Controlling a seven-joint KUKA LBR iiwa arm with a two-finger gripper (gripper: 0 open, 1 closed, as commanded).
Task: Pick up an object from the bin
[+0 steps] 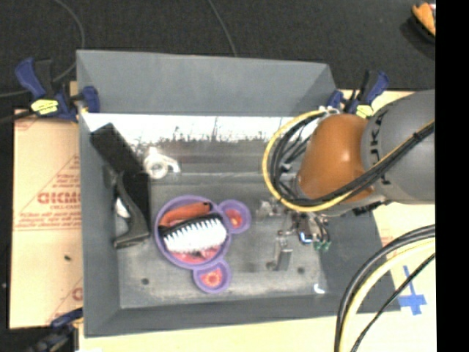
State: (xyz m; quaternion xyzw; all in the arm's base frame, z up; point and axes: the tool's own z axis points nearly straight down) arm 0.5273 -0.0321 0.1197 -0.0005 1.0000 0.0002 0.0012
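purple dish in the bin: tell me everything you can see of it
The purple dish looks plastic: round bowl with two small round cups on its rim, one right, one below, each reddish inside. Upright on the bin floor, left of centre. A white brush and an orange-red thing lie in it. A black object is close by its left rim; contact unclear. The gripper is apart, to its right.

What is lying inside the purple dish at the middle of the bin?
A white-bristled brush lies across the purple dish, with an orange-red piece behind it near the far rim. The brush covers the dish's floor under it, so anything beneath is hidden.
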